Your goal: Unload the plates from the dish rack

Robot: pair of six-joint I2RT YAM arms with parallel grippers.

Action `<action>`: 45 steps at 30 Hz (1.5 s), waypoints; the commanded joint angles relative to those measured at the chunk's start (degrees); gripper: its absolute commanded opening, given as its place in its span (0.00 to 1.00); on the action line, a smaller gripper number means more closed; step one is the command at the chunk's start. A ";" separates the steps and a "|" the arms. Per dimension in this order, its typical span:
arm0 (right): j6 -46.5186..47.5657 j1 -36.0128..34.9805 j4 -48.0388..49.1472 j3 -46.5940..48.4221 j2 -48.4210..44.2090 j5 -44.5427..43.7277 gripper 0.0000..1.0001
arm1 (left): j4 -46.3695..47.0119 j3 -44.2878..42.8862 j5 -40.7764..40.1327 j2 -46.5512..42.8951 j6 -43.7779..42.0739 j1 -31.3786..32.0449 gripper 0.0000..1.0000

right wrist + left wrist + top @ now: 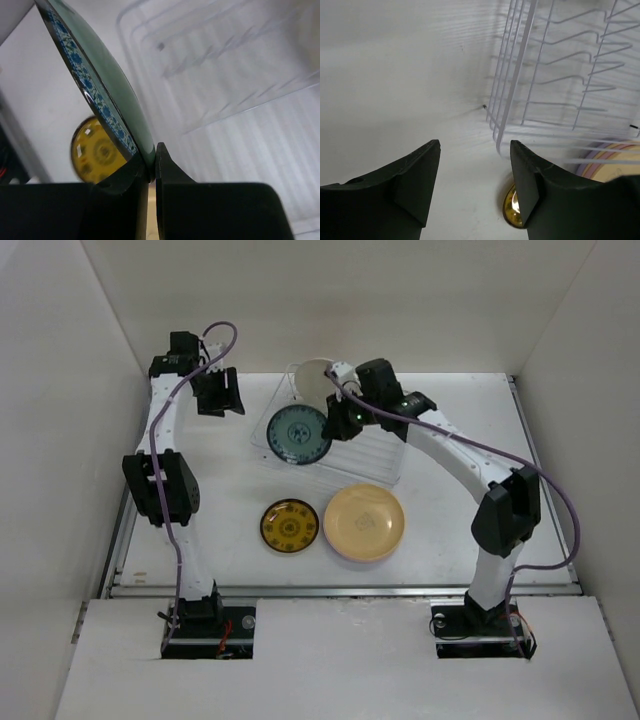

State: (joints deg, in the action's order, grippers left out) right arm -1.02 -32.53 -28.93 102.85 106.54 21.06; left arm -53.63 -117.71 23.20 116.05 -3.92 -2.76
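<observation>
The silver wire dish rack (370,455) stands mid-table. A cream plate (313,380) stands upright at its far left end. My right gripper (336,423) is shut on the rim of a teal-green plate with a blue patterned border (297,434), held tilted above the rack's left end. In the right wrist view the gripper (151,167) pinches that plate's (95,70) edge. My left gripper (219,392) is open and empty, left of the rack; in the left wrist view it (475,172) hovers over bare table beside the rack (520,75).
A small mustard-yellow patterned plate (289,524) lies flat in front of the rack, also in the wrist views (95,155) (509,206). Beside it a tan-yellow plate (364,521) tops a stack with lavender and pink rims (600,161). White walls enclose the table.
</observation>
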 commanded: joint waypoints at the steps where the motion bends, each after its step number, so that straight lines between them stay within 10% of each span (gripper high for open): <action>1: -1.88 -2.88 -8.34 -5.01 -0.11 11.09 0.00 | 5.28 -4.71 2.99 1.72 3.83 1.97 0.55; 19: -4.08 -13.52 -13.52 -4.33 11.14 -0.22 0.01 | 8.80 -6.57 -0.42 10.95 6.21 8.38 0.51; 28: -5.22 -14.05 -11.59 -3.27 13.69 -1.63 0.39 | 5.81 -6.57 -0.44 14.55 4.54 10.23 0.40; 32: -4.09 -14.66 -13.79 -3.27 13.17 -4.35 0.60 | 4.06 -6.57 1.49 15.78 5.85 10.24 0.13; 33: -4.08 -14.66 -14.48 -3.27 13.17 -4.36 0.60 | 3.36 -6.57 2.45 15.79 5.86 10.24 0.00; 45: -2.50 -14.14 -12.31 5.15 2.19 -6.04 0.65 | 6.16 7.31 4.31 9.30 16.74 9.62 0.00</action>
State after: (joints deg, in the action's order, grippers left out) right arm -4.43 -46.87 -44.56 102.00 115.83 14.90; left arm -41.67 -115.98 22.22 128.07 2.79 6.92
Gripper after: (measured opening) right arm 0.645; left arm 0.053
